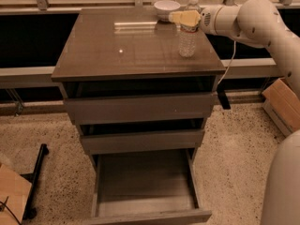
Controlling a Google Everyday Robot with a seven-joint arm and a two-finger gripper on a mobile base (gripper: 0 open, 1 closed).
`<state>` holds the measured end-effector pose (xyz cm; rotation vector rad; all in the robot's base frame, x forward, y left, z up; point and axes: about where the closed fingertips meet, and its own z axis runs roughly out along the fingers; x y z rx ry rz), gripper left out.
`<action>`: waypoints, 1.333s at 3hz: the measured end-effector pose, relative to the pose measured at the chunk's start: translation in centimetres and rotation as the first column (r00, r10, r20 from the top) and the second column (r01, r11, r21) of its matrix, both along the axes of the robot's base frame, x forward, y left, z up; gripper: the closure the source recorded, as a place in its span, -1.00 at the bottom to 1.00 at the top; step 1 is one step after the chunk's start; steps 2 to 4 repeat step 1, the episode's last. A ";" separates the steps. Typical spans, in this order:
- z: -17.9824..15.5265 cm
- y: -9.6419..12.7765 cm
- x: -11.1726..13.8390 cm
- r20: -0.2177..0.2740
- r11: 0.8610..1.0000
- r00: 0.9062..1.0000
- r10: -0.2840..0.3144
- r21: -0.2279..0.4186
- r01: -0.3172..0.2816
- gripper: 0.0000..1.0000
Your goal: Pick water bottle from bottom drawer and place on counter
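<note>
1. The water bottle [187, 43] stands upright near the right rear corner of the cabinet's glossy tabletop [131, 50].
2. The gripper [181, 18] reaches in from the right, its jaws open at the bottle's shoulder.
3. The bottom drawer [145, 182] hangs open.
4. A white bowl [167, 8] sits behind the bottle.

Yellow end effector [184, 18] at clear bottle [187, 43]
</note>
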<state>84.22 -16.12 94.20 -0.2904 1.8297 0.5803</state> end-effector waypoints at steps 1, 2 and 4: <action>0.0 0.0 0.0 0.000 1.000 1.000 0.000 0.000 0.000 -1.00; 0.0 0.0 0.0 0.000 1.000 1.000 0.000 0.000 0.000 -1.00; 0.0 0.0 0.0 0.000 1.000 1.000 0.000 0.000 0.000 -1.00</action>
